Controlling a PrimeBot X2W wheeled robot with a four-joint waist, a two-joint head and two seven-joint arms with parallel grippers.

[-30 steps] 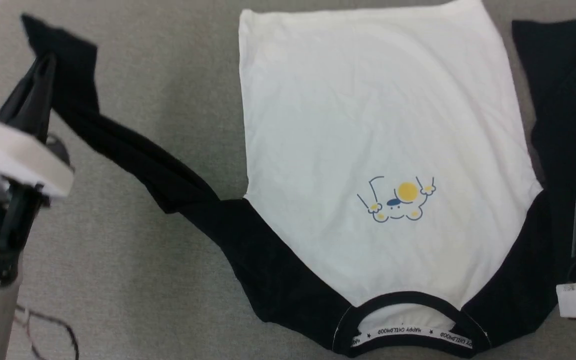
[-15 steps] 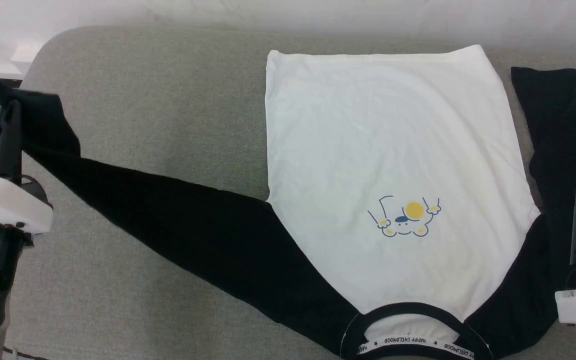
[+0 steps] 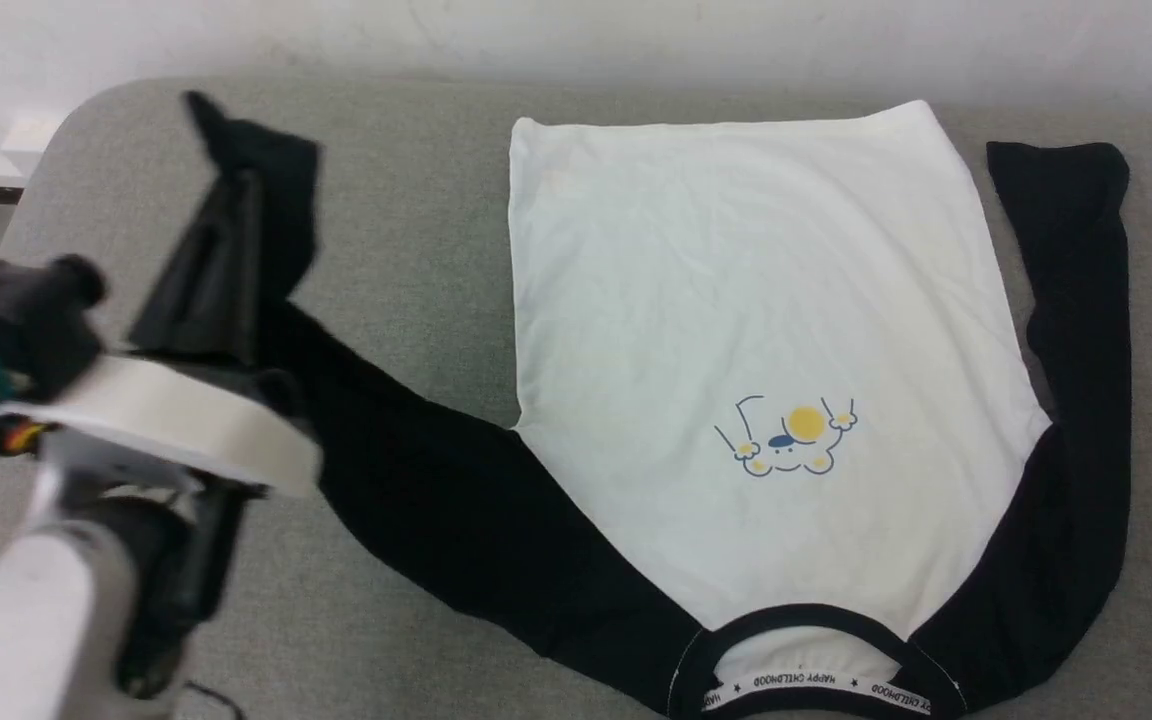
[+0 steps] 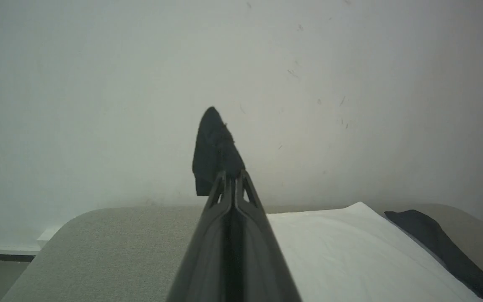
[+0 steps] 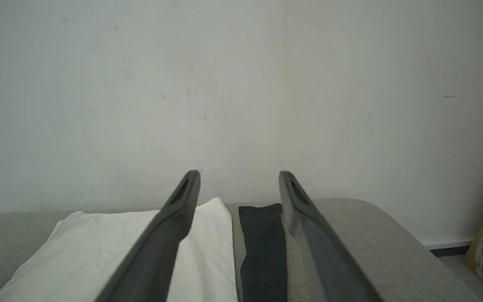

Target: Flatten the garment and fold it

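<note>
Evidently the left pincer [image 4: 229,175] pinches the cuff [image 4: 213,147] of the garment [image 3: 736,300] aloft, to draw that sleeve straight (the right pincer [image 5: 239,173] hangs spread)

The garment [image 3: 736,300] is white in the body, with black sleeves [image 3: 1076,400] and a black collar [image 3: 806,620]. Its neck tape [image 3: 816,683] is white with dark lettering, and the chest print [image 3: 786,440] is yellow and blue. The table [image 3: 416,230] is speckled grey. My left gripper [image 4: 229,174] has dark grey fingers, my right gripper [image 5: 239,173] too. The far wall [image 5: 241,84] is off-white.
</note>
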